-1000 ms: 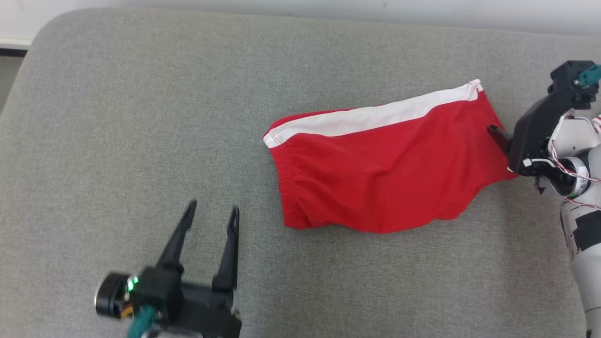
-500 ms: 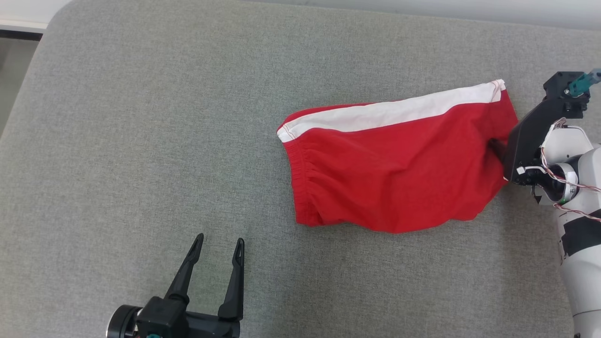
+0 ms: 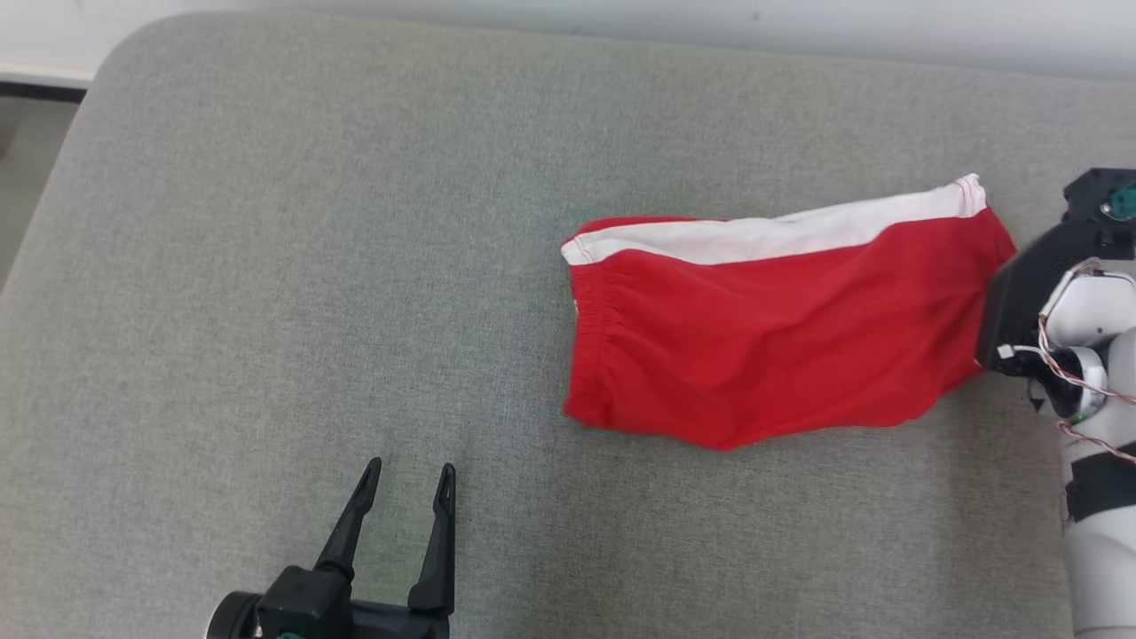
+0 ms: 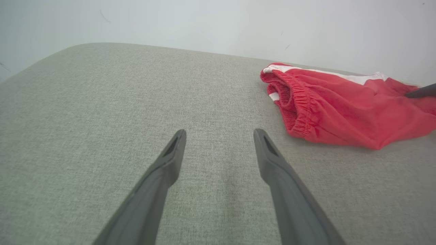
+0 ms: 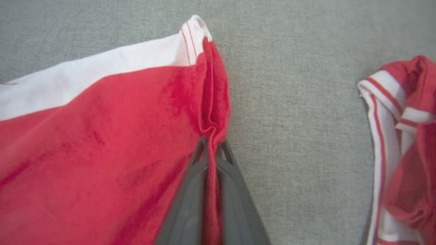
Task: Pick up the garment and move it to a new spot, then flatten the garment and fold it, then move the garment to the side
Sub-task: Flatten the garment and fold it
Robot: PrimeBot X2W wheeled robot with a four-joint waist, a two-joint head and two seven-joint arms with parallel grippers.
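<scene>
Fingers of the right gripper pinched tight on the hem, at the lower middle of the right wrist view, with a ridge of red cloth gathered between them. The garment, red shorts with a white side stripe, spread across the right half of the head view on the grey cushion. Elastic waistband toward the middle of the frame, gripped hem at the far right edge. Left gripper at the bottom of the head view, left of centre, fingers spread wide over bare cushion. Holds nothing and sits well apart from the waistband.

Second red-and-white piece of clothing at the right edge of the right wrist view, apart from the shorts, a strip of grey cushion between.

Looks to be the first step, the pick-up: hold made on the hem, most of the cloth lying on the cushion, no lift evident yet.

Calls next, by this reading, for a steady raise with the pinch kept firm, then a carry to a free part of the cushion, probably toward the open left of the head view. Likely to hang and bunch from a single corner hold. Room, too, for the idle left gripper to take the waistband before the flattening. Care needed to keep clear of the second piece at the right.
</scene>
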